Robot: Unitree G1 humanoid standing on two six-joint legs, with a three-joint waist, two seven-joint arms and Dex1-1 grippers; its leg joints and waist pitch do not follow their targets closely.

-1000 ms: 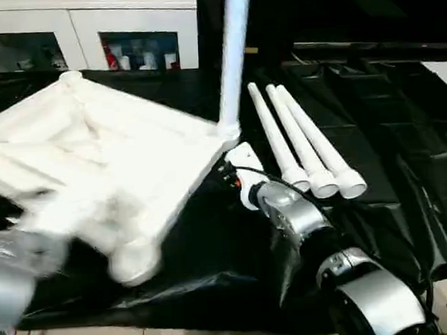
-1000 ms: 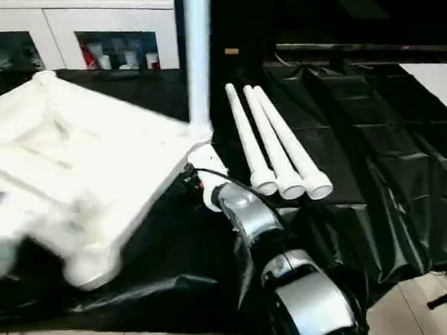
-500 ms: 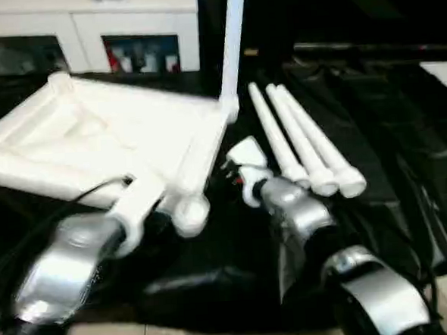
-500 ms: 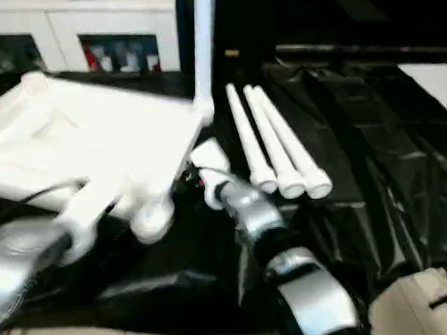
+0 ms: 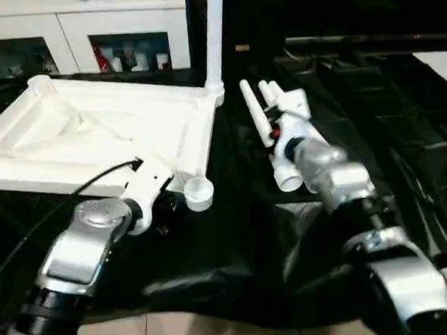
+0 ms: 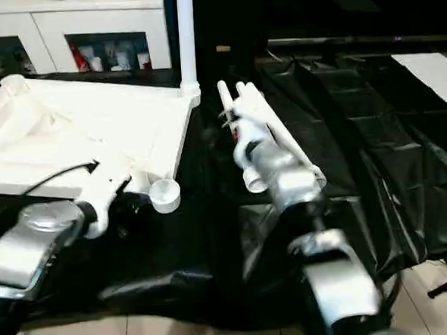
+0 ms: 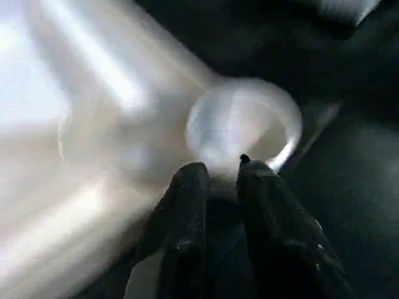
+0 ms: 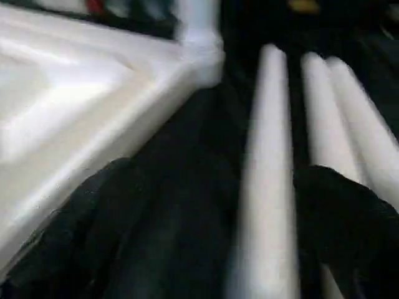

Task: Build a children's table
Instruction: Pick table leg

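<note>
The white table top [image 5: 107, 133] lies upside down on the black sheet, ribs up. One leg [image 5: 214, 31] stands upright in its far right corner socket. My left gripper [image 7: 218, 171] is at the near right corner socket [image 5: 198, 193], fingers almost together and holding nothing. Three loose legs [image 6: 299, 159] lie side by side to the right. My right gripper [image 5: 281, 111] hovers over their middle, open, with the nearest leg [image 8: 268, 180] between its spread fingers [image 8: 93, 218] and not touching them.
A white cabinet with glass doors [image 5: 124, 37] stands behind the table top. The black sheet [image 5: 403, 126] spreads to the right, with a pale panel [image 5: 445, 63] at its far right edge. Its front edge drops to the floor [image 5: 218, 327].
The table top has come down from a tilt to lie flat. My right gripper has moved from the table top's corner to above the loose legs and has opened wider. The camera also shifted.
</note>
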